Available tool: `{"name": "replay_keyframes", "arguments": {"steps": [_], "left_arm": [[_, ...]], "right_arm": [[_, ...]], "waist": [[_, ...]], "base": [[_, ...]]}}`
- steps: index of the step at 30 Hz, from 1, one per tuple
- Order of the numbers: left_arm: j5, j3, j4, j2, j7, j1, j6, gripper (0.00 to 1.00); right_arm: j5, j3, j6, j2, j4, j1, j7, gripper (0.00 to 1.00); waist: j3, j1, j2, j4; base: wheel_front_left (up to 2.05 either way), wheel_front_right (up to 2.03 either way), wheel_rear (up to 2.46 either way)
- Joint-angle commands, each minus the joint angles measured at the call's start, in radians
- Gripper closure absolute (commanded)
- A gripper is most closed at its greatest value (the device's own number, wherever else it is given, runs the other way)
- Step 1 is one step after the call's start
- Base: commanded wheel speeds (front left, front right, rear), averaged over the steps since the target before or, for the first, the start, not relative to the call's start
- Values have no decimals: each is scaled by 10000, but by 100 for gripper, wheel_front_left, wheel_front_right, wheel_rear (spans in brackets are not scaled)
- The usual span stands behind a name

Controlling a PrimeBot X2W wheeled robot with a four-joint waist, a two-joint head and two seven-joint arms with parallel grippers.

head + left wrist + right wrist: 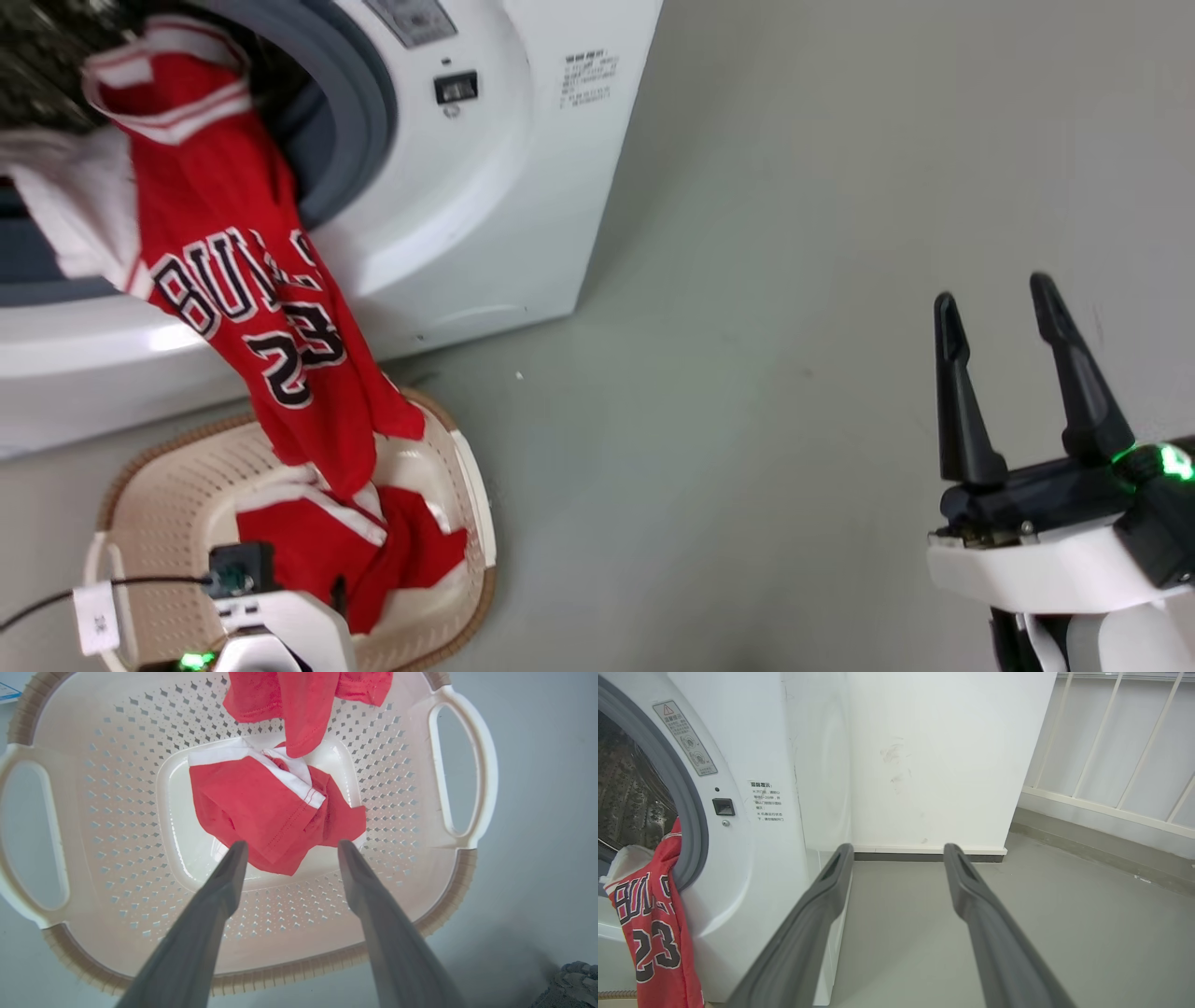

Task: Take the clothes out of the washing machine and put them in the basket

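While left jaws gape above the clothes (252, 802) in the basket (117, 812), right jaws gape empty.

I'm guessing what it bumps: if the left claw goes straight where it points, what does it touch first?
Probably the red clothes bunched on the basket floor, just beyond the left claw.

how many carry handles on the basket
2. One handle is at the left end of the basket in the left wrist view, the other handle at the right end. The far rim is cut off there, so more may be hidden.
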Motion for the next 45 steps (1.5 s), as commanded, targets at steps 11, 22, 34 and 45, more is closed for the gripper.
{"name": "replay_keyframes", "arguments": {"steps": [11,22,34,45], "left_arm": [[366,138,-1378,110,-239,1246,212,0],[1601,1193,-4957,332,-233,2379,1006,0],[2419,2533,-6090,89,-234,1416,1427,0],[2619,3191,-4270,499,-235,-364,1233,0]], "right_arm": [[-318,39,-7,-2,192,1024,-20,0],[-438,116,-7,0,173,1490,-20,0],[-328,253,-7,0,15,1033,-20,0],[-14,347,-7,1,-92,378,-20,0]], "waist": [[-2069,-1,0,427],[-2810,-1,0,469],[-2141,-1,0,68],[-923,-1,0,-529]], "base": [[0,0,0],[0,0,0],[0,0,0],[0,0,0]]}}
